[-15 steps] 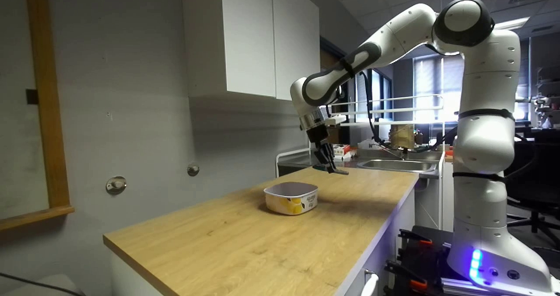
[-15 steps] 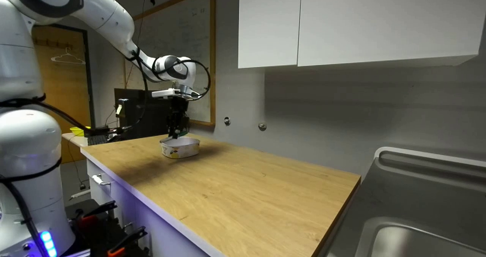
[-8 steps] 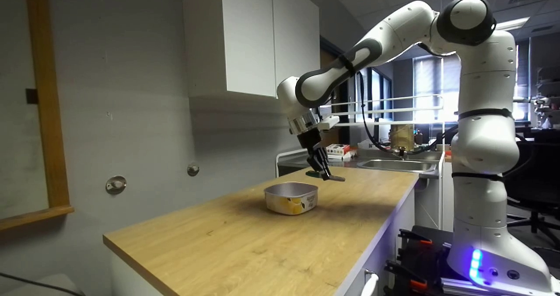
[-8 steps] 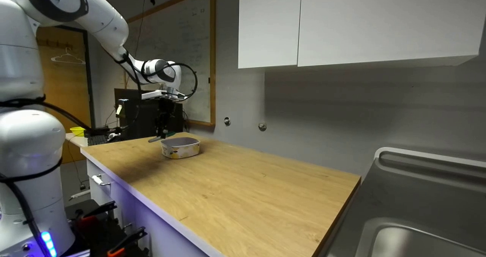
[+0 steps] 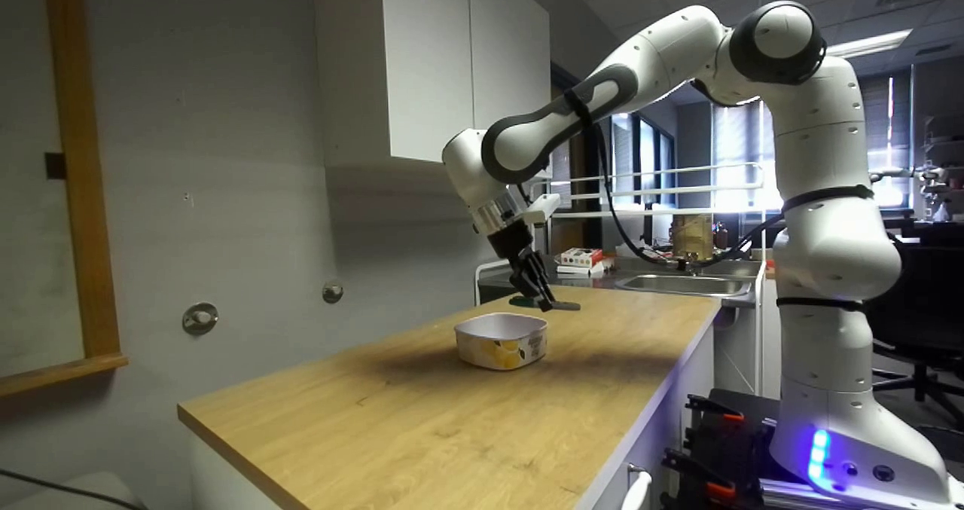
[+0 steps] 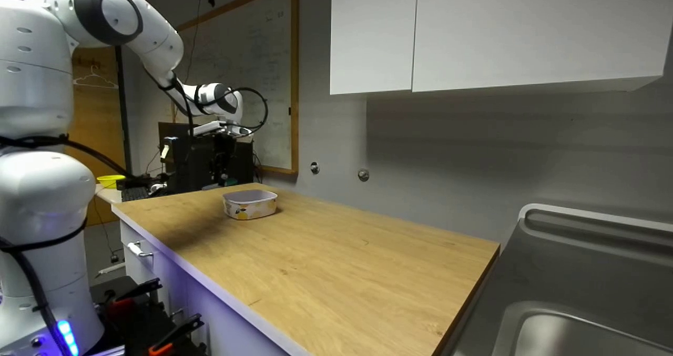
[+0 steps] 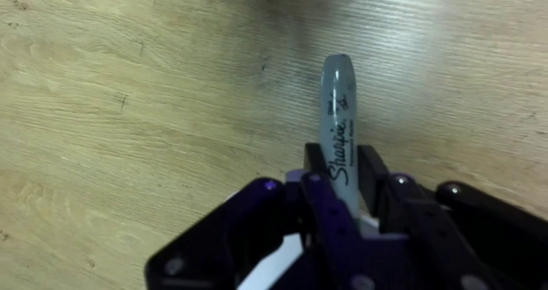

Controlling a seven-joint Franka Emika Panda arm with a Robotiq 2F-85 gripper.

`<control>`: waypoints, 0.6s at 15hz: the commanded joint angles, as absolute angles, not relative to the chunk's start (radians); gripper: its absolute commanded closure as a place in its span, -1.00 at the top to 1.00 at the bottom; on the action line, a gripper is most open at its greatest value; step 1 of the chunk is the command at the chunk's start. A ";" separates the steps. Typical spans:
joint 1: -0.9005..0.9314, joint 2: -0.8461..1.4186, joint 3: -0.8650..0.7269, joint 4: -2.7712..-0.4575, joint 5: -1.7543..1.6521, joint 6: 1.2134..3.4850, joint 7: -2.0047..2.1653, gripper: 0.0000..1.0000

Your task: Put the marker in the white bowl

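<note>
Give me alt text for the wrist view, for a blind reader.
A gray Sharpie marker, pointing up the picture, is gripped in the robot's black tool above a wood-grain countertop. White patches behind the tool can't be identified.

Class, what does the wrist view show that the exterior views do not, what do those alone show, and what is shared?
Wrist view only: readable "Sharpie" lettering on the marker.
Exterior views only: the wall cupboards, the sink and the printed side of the white bowl.
Shared: the tool, the marker (faint in the exterior views) and the wooden counter.
</note>
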State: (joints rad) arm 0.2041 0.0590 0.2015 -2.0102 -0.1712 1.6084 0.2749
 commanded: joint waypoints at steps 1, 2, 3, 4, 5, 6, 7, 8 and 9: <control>0.225 0.151 0.204 -1.888 -0.221 1.516 0.307 -0.77; 0.227 0.172 0.199 -1.858 -0.229 1.496 0.302 -0.77; 0.228 0.192 0.195 -1.831 -0.239 1.479 0.299 -0.77; 0.226 0.213 0.190 -1.800 -0.248 1.464 0.292 -0.77; 0.223 0.237 0.182 -1.766 -0.259 1.451 0.284 -0.77; 0.221 0.255 0.174 -1.738 -0.265 1.443 0.276 -0.77; 0.215 0.274 0.165 -1.710 -0.263 1.435 0.262 -0.77; 0.212 0.291 0.157 -1.685 -0.253 1.426 0.252 -0.77; 0.206 0.305 0.148 -1.669 -0.242 1.421 0.241 -0.77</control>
